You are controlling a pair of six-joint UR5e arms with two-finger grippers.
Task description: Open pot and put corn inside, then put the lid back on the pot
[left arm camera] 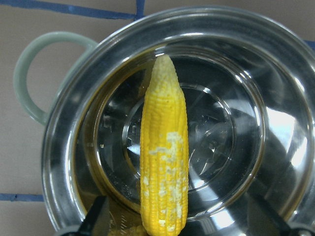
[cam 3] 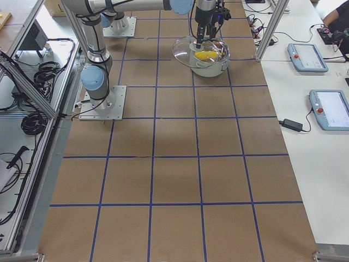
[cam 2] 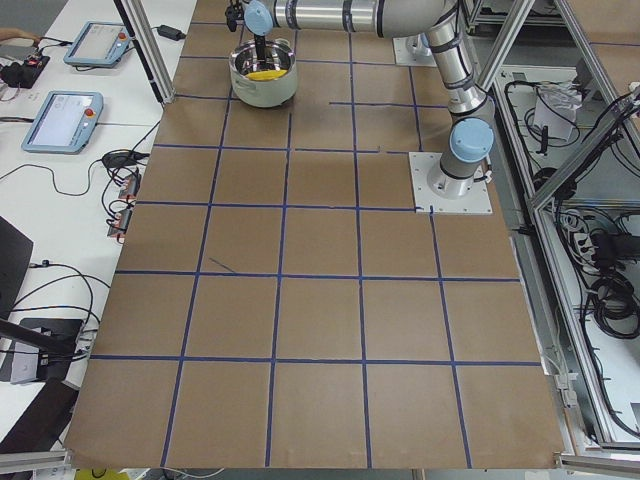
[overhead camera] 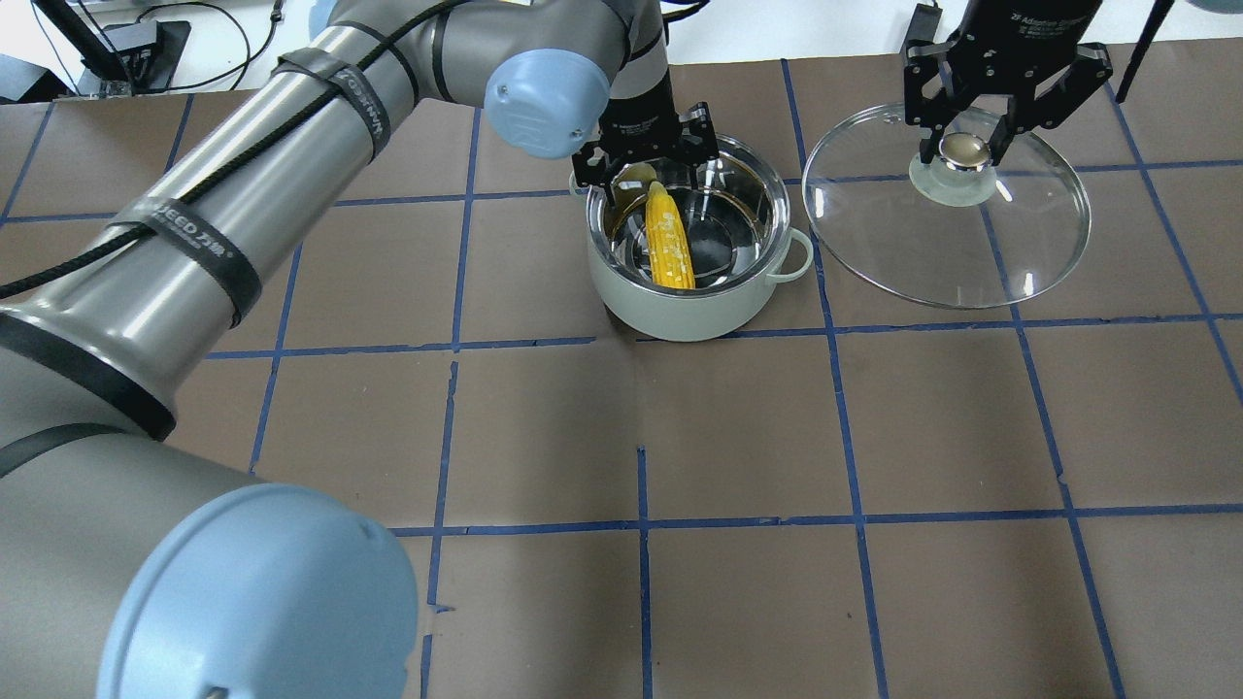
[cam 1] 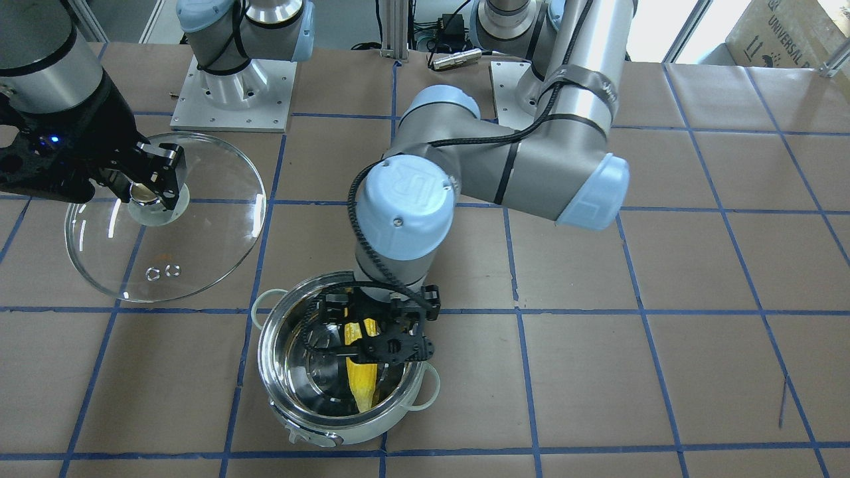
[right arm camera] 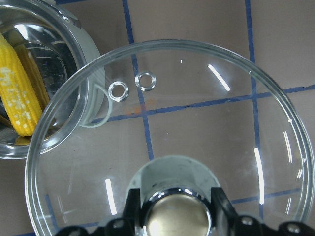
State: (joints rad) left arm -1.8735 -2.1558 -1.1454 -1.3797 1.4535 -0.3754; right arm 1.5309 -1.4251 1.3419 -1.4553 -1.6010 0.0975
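Note:
The pot (overhead camera: 680,313) stands uncovered on the brown table and also shows in the front view (cam 1: 285,398). The corn (overhead camera: 670,238) lies inside it, tip toward the table's far side; it also shows in the left wrist view (left arm camera: 165,162). My left gripper (overhead camera: 646,170) hangs over the pot's rim, its fingers spread wider than the cob and not touching it. My right gripper (overhead camera: 961,146) is shut on the knob of the lid (overhead camera: 971,257) and holds the lid roughly level beside the pot. Through the glass in the right wrist view (right arm camera: 197,123), the lid's edge overlaps the pot's handle.
Both arm bases (cam 1: 232,86) are bolted at the robot's side of the table, with a small metal cylinder (cam 1: 455,58) between them. Blue tape lines form a grid on the brown cover. Operator tablets (cam 3: 308,54) lie on the white bench beyond the table edge.

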